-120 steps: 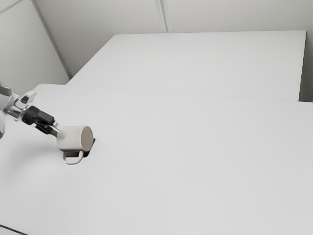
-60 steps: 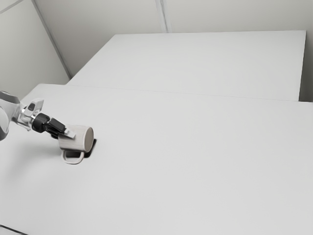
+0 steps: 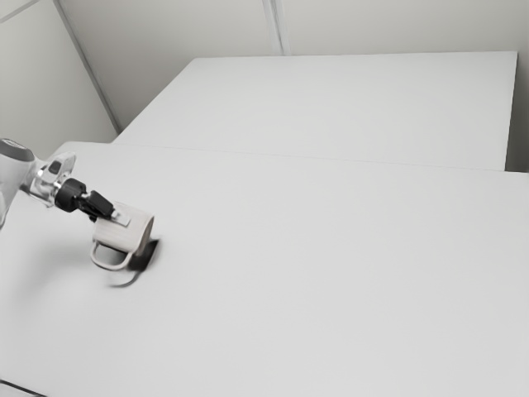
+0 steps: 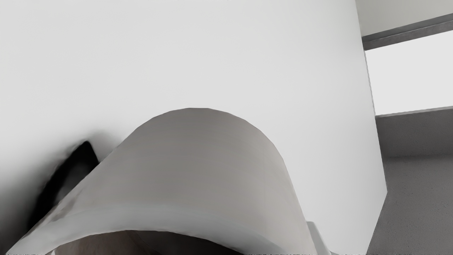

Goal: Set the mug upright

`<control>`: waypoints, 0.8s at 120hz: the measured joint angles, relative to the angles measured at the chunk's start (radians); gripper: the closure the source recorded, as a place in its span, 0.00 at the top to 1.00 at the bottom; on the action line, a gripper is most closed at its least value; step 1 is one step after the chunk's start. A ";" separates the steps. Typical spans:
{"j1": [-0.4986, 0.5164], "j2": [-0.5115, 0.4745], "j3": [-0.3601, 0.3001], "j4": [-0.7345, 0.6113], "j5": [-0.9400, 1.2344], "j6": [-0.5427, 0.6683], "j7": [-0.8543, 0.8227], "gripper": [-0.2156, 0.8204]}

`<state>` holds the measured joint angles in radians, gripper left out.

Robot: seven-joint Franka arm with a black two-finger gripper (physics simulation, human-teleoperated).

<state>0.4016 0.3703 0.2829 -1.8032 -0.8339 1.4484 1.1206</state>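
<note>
In the exterior view the pale mug (image 3: 122,231) is tilted, its base turned down toward the exterior view's right and its handle hanging on the near side. My gripper (image 3: 121,217) is closed on its upper part, one light fingertip lying against the outer wall. From the wrist view, the mug (image 4: 205,170) has its open mouth toward my hand. The gripper (image 4: 226,244) has one pale fingertip (image 4: 316,235) beside the mug's wall; the other is hidden by the mug.
A white table (image 3: 314,273) spreads under the mug, with a dark shadow below it. Another white surface (image 3: 331,107) stands behind. A thin dark cable (image 3: 23,388) lies at the exterior view's lower left corner.
The mug has gone from lying on its side to tilted, its handle swinging up toward the exterior view's left and parting from its shadow. My gripper moved forward along the mug, then tipped with it.
</note>
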 joint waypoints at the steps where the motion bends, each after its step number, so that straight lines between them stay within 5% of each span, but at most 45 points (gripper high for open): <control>1: -0.003 -0.005 0.000 -0.002 0.004 0.003 0.000 0.04; 57: -0.317 -0.285 -0.006 -0.188 0.346 0.349 -0.106 0.03; 96: -0.450 -0.417 -0.186 -0.332 0.593 0.583 -0.313 0.03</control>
<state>-0.0482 -0.0470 0.0973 -2.1353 -0.2411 2.0311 0.8077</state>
